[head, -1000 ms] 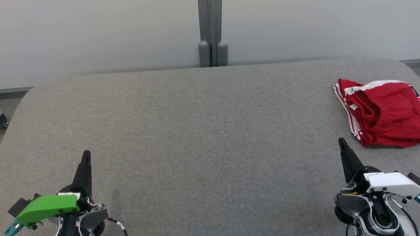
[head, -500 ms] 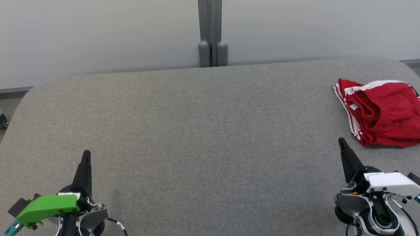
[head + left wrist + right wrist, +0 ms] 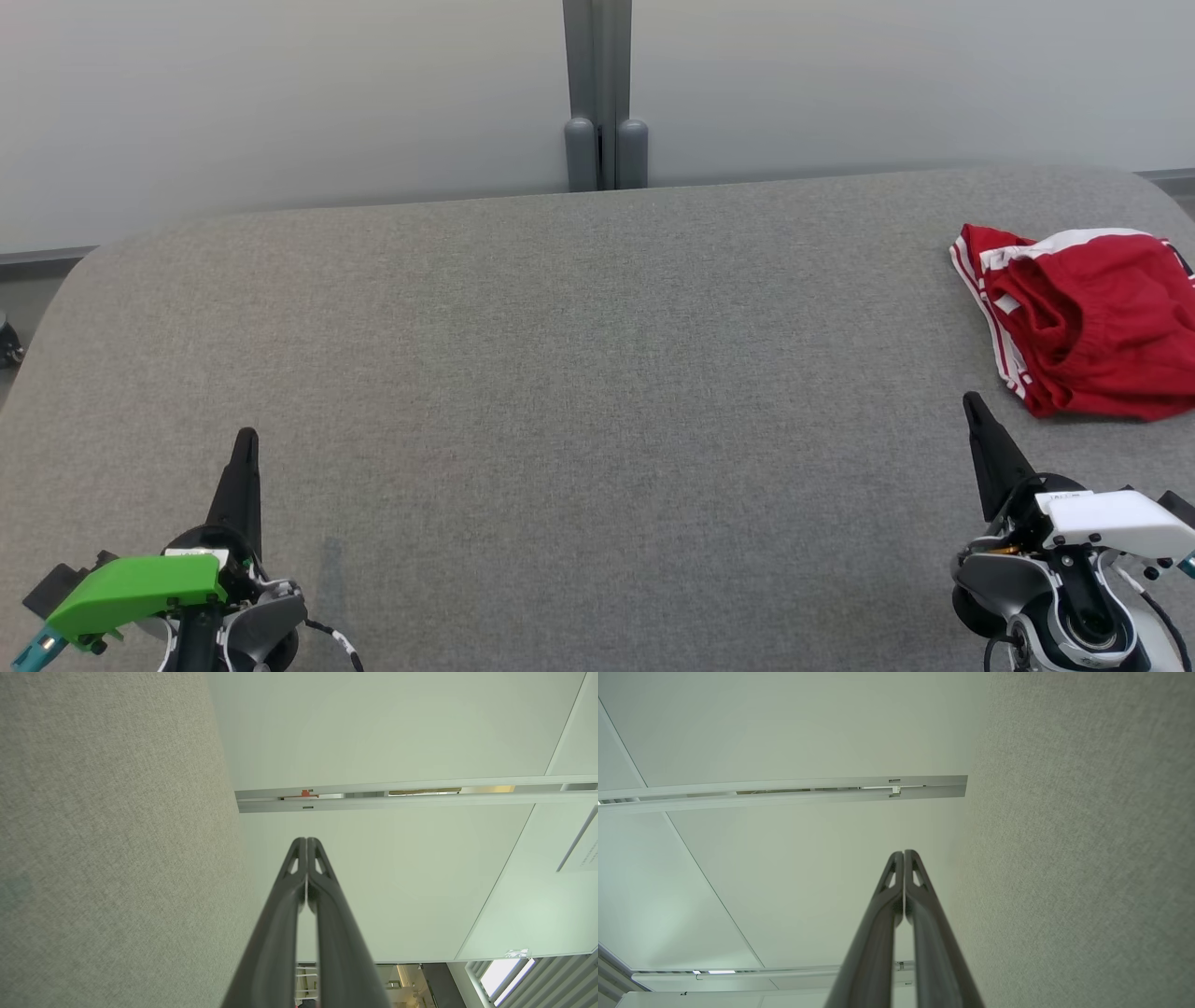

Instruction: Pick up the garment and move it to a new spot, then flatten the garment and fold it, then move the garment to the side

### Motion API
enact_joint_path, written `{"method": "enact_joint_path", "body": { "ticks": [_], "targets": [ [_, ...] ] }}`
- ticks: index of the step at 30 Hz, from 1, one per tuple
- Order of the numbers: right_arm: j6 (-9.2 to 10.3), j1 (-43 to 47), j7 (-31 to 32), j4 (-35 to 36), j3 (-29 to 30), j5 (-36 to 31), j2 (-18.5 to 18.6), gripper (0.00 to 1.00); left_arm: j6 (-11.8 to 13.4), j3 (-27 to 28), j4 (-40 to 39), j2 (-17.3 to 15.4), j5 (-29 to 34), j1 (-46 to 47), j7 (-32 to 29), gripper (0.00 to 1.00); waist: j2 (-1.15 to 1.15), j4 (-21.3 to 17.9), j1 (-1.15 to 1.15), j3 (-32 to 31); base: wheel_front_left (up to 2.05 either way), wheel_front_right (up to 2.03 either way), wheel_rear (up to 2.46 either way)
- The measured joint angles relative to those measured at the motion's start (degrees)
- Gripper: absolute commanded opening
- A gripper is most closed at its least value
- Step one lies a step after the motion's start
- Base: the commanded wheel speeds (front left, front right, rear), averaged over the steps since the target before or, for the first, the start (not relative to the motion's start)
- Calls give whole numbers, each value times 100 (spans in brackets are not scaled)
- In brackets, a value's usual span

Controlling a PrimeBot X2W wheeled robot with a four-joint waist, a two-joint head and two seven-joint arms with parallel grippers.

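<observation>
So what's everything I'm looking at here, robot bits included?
garment: one, red with white stripes, folded near the table's right edge
table: one, grey cloth top, spread in front of the robot
wall: one, pale, behind the table
post: one, grey, in the wall behind the table's middle
left pincer: one, dark, shut, lower left, with a green cover at its base
right pincer: one, dark, shut, lower right, with a white cover at its base, apart from the garment
</observation>
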State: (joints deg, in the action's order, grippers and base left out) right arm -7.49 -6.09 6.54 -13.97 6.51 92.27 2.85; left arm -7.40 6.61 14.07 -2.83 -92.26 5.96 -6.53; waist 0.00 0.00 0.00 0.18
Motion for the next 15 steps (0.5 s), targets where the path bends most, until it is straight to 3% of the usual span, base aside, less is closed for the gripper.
{"method": "enact_joint_path", "body": {
  "ticks": [15],
  "targets": [
    [0, -1, 0, 0, 2, 0, 0, 0, 0, 0, 0, 0, 0, 0, 0, 0, 0, 0, 0, 0, 0, 0, 0]
  ]
}}
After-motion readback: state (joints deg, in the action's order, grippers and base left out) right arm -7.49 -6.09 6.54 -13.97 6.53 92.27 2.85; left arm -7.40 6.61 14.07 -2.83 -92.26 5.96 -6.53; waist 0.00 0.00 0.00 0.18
